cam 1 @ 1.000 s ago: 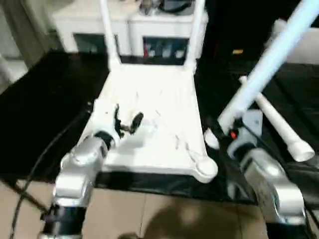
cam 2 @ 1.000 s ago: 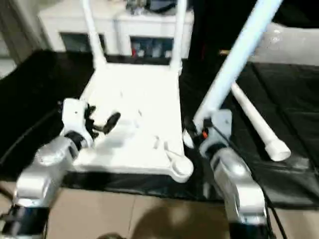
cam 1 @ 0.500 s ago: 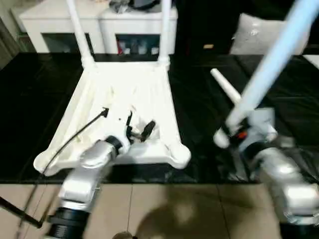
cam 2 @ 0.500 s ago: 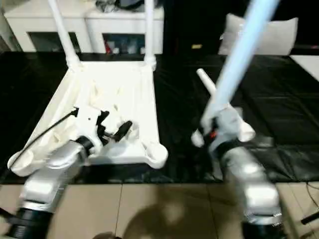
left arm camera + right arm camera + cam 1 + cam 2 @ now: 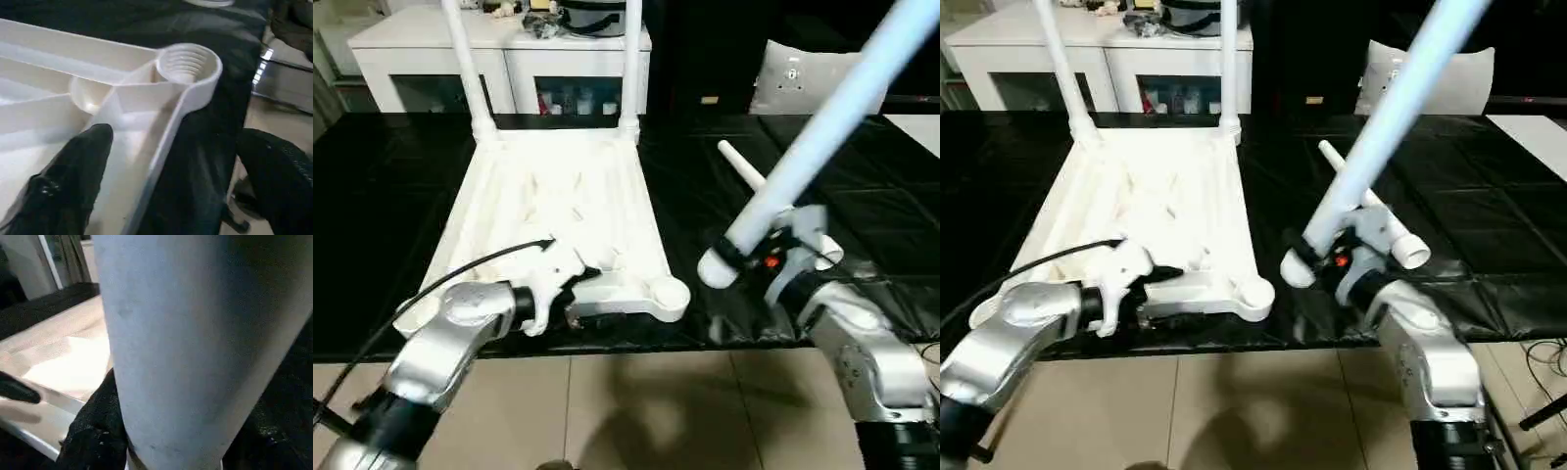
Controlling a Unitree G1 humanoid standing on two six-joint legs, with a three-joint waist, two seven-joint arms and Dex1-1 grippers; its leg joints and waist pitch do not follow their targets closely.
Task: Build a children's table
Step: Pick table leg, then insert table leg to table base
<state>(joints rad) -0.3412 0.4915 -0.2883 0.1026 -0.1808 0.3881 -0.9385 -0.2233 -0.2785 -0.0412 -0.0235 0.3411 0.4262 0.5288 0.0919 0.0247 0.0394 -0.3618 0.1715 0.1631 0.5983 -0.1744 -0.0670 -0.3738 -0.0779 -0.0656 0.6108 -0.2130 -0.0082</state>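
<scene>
Left tool (image 5: pixel 171 166): spread wide, one finger (image 5: pixel 73 176) over the ribbed underside of the tabletop (image 5: pixel 568 211), the other off its near edge.
Right tool (image 5: pixel 754 262): clamped on a white leg (image 5: pixel 822 137) near its thick end, leg slanting up and away.
Tabletop: upside down on the black bench (image 5: pixel 372 186), near-right socket (image 5: pixel 668 294) empty.
Far corners: two legs (image 5: pixel 629 59) stand upright.
Loose leg (image 5: pixel 1371 211): lies on the bench behind the right tool.
Cabinet (image 5: pixel 431 59): white, behind the bench.

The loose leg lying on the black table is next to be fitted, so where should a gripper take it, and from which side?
Likely mid-shaft on the loose leg, from above: it lies flat, its round tube suiting fingers either side, its middle partly hidden behind the held leg.
</scene>
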